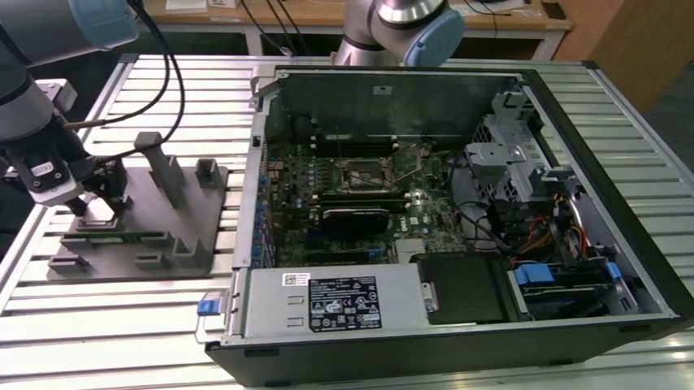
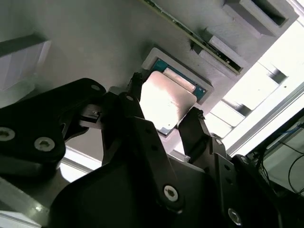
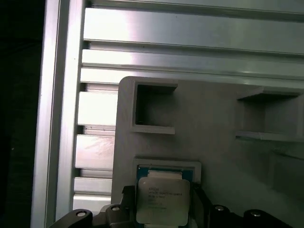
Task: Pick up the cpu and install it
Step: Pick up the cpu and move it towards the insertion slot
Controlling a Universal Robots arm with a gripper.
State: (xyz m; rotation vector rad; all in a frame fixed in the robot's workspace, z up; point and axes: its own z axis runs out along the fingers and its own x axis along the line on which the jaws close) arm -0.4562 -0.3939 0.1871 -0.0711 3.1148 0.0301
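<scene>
Where the arm's wrist comes down at the exterior view's left, the black two-finger gripper [image 2: 164,99] is open around the cpu [image 3: 161,199], one finger beside each of two opposite edges.

- Cpu: square chip, silver-grey top plate, green board edge showing along one side; it lies flat in a shallow square recess with the fingers straddling it in both wrist views.
- Recess holder: grey plastic fixture tray [image 1: 206,244], which lies on the slotted aluminium table [image 1: 162,89]. The cpu's recess is near the tray's outer corner, away from the computer.
- Other tray features: an empty square pocket [image 3: 153,107] just beyond the cpu, upright posts [image 1: 162,166], and a thin green circuit strip [image 1: 119,237] lying in a slot beside the gripper.
- Open computer case [image 1: 607,162]: lies on its side just beside the tray, towards the exterior view's right.
- Case contents: motherboard with its square black-framed socket [image 1: 363,172] near the middle, well apart from the cpu, and a labelled power supply [image 1: 325,301] along the near edge.
- Second robot arm [image 1: 396,24]: stands behind the case.
</scene>
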